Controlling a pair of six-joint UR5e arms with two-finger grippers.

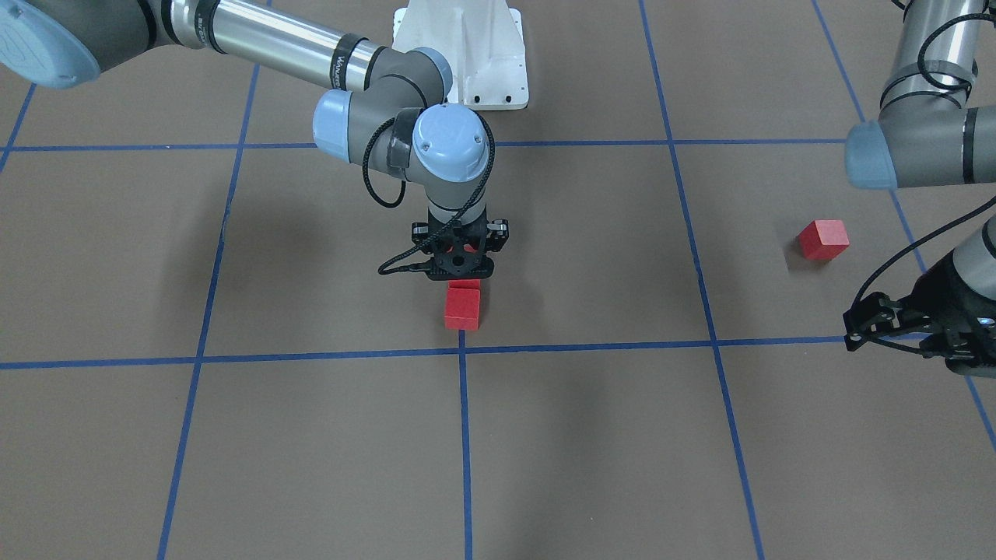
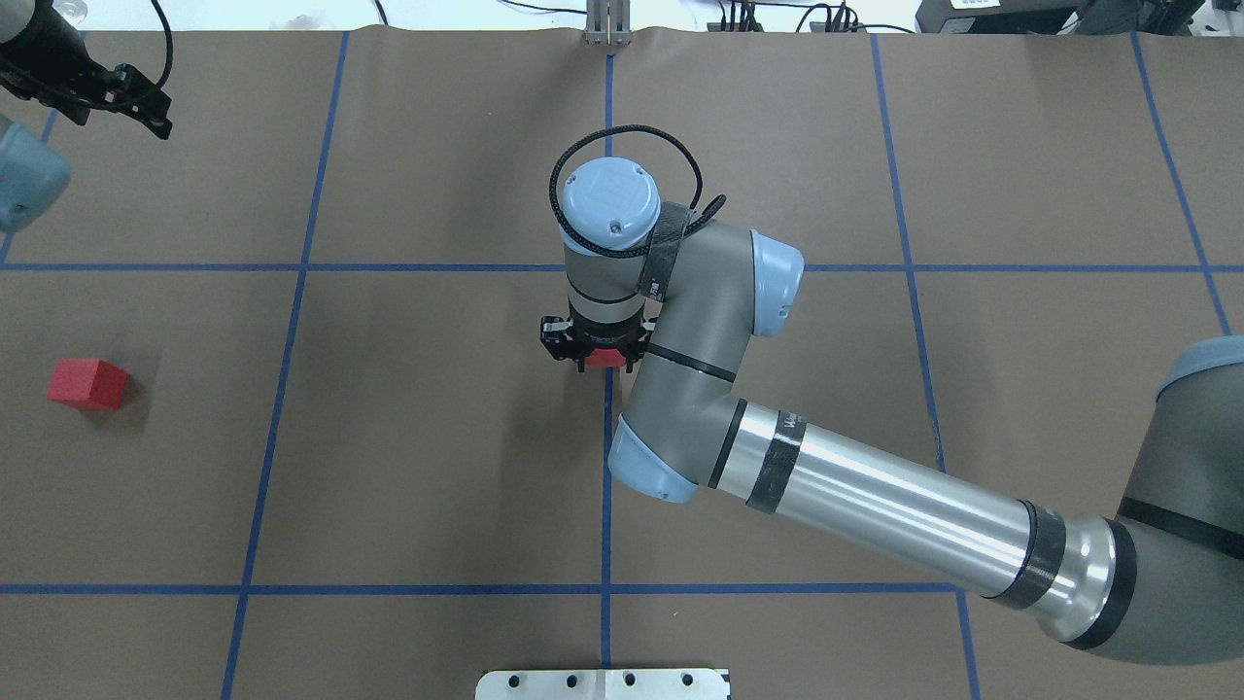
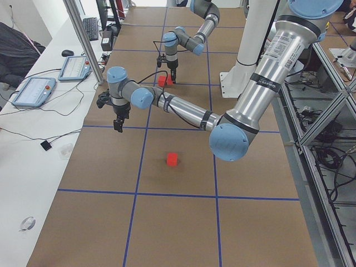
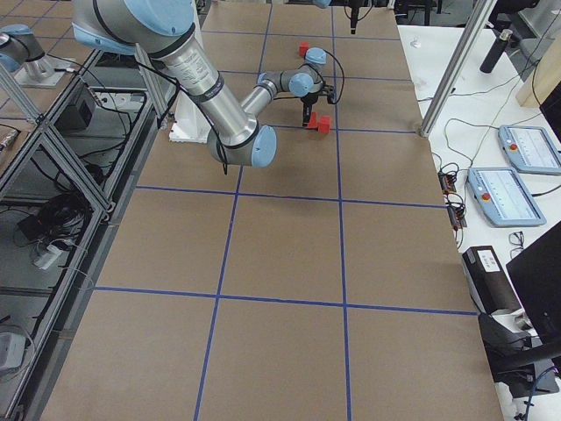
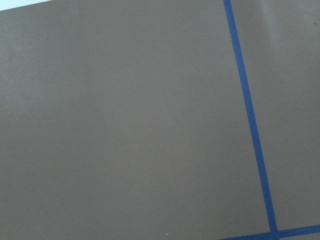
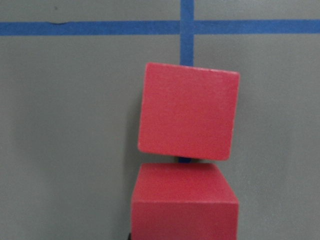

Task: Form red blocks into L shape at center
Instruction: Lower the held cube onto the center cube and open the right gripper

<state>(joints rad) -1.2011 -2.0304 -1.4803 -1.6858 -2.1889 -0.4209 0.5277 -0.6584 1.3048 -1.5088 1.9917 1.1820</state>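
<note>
Two red blocks are close together at the table's centre, just on the robot's side of a blue tape crossing. The front red block (image 1: pixel 462 311) (image 6: pixel 189 117) stands free. My right gripper (image 1: pixel 464 280) points straight down over the rear red block (image 1: pixel 465 286) (image 6: pixel 185 200) and looks shut on it. That block is held just above the table. My fingers are mostly hidden in the right wrist view. The third red block (image 1: pixel 823 239) (image 2: pixel 87 383) lies alone on my left side. My left gripper (image 1: pixel 854 327) (image 2: pixel 154 105) hangs open and empty beyond it.
Brown paper with a blue tape grid (image 1: pixel 462 351) covers the table. The white robot base (image 1: pixel 467 54) stands behind the centre. The left wrist view shows only bare paper and a tape line (image 5: pixel 250 125).
</note>
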